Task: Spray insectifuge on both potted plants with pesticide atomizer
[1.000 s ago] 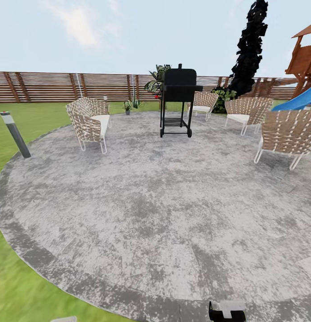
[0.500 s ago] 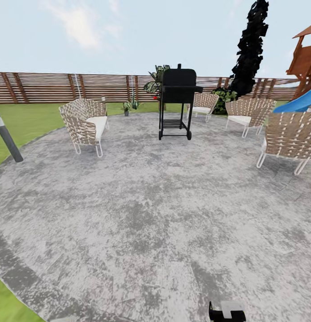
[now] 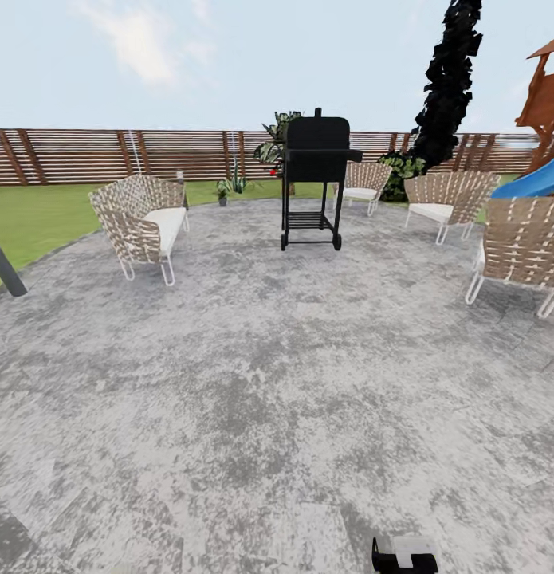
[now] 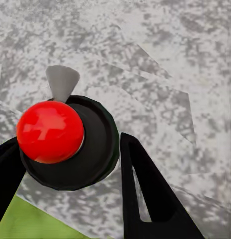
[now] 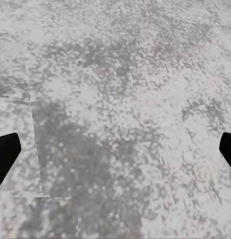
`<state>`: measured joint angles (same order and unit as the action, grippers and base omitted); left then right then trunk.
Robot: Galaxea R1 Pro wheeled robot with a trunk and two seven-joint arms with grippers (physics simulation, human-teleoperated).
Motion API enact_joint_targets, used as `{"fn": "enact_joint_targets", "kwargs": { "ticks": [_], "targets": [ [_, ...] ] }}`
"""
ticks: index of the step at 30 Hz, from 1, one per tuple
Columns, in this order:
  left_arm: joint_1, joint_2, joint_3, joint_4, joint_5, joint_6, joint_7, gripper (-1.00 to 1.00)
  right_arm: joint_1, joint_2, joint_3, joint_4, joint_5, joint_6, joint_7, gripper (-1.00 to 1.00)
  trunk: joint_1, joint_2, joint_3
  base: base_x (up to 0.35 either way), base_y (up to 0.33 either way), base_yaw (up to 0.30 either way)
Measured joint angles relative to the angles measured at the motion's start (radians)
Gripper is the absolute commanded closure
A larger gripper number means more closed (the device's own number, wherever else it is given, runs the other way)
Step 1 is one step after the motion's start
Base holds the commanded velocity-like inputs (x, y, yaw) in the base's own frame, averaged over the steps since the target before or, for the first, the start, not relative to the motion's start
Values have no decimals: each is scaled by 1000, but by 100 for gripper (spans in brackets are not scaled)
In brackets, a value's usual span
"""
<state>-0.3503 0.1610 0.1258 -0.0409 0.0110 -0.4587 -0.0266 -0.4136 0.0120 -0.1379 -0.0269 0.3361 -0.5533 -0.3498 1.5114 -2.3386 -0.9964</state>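
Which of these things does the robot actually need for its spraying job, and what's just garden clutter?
For the job: atomizer, held in left gripper; perhaps the small potted plant near the fence.
Just lying about: grill, wicker chairs, blue slide, fence.

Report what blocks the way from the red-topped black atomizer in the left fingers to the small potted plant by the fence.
Nothing visible: from the atomizer, bare grey paving runs to the potted plant, through the gap between woven chair and black grill.
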Motion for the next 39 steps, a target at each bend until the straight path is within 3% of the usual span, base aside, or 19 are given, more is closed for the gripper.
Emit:
{"fn": "enact_joint_targets", "kwargs": {
  "ticks": [39],
  "targets": [
    [0, 0, 0, 0, 0, 0, 0, 100, 0, 2, 0, 0, 0, 2, 0, -100, 0, 0, 0, 336, -74, 8]
  ]
}}
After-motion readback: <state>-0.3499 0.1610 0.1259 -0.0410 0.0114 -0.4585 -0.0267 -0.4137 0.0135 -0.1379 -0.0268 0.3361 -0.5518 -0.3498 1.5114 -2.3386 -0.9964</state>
